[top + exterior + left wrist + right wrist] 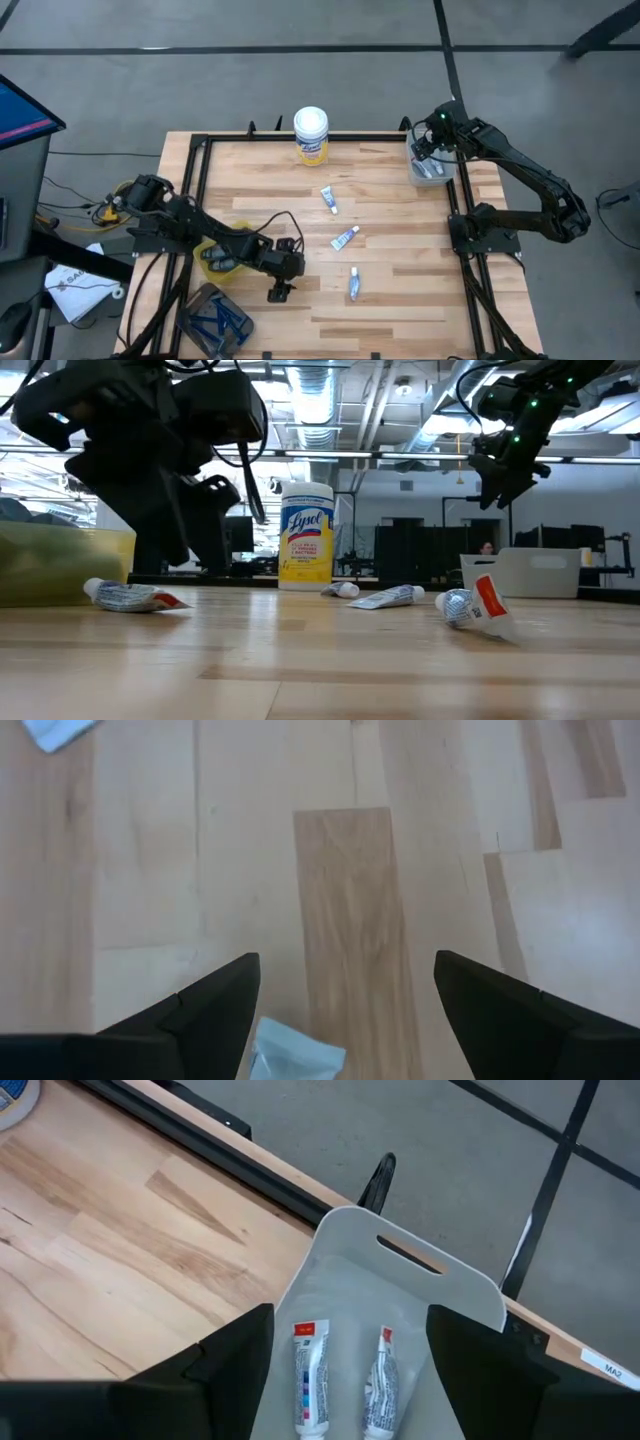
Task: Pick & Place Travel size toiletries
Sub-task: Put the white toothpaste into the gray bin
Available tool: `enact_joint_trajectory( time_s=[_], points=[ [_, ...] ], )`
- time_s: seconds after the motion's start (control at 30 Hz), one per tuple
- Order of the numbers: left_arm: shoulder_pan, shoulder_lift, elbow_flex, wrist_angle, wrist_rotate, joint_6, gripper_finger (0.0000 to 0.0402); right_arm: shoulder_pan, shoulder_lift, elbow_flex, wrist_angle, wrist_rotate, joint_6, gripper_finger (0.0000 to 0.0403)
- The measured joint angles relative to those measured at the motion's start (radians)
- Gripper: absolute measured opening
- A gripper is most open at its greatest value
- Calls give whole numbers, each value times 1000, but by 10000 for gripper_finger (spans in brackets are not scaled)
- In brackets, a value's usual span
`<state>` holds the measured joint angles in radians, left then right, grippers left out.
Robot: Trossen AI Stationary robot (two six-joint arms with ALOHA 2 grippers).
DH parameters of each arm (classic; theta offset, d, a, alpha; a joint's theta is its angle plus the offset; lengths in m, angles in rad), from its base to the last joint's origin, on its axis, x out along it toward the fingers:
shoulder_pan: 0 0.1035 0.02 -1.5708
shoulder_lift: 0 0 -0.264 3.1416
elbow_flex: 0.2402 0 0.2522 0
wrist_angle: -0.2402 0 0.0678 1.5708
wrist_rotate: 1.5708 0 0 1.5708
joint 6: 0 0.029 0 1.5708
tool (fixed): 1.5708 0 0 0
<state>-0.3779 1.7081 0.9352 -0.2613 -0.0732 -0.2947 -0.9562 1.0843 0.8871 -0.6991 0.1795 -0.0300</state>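
Left claw (281, 292): spread, empty, low over bench near front edge, above a white tube (293, 1057).
Tubes (345, 237): three loose mid-bench.
Right claw (432, 152): spread, empty, above grey bin (440, 1285) at far right corner; two tubes (310, 1375) inside.

Four white tubes (345, 238) are lying on the worktop (400, 300), two more are sitting in the grey bin (440, 1285), and one canister (311, 135) is standing at twelve o'clock.
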Motion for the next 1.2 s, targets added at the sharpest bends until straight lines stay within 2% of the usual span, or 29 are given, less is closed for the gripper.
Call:
enact_joint_trajectory(
  time_s=[0.37,0.57,1.2],
  points=[
    [-9,42,0,-96,-12,0,297,0,0,0,0,0,-4,255],
    [-8,42,0,-108,-76,-1,287,0,0,0,0,0,-4,255],
    [-8,42,0,-117,-46,-1,155,0,0,0,-1,0,-4,255]
  ],
)
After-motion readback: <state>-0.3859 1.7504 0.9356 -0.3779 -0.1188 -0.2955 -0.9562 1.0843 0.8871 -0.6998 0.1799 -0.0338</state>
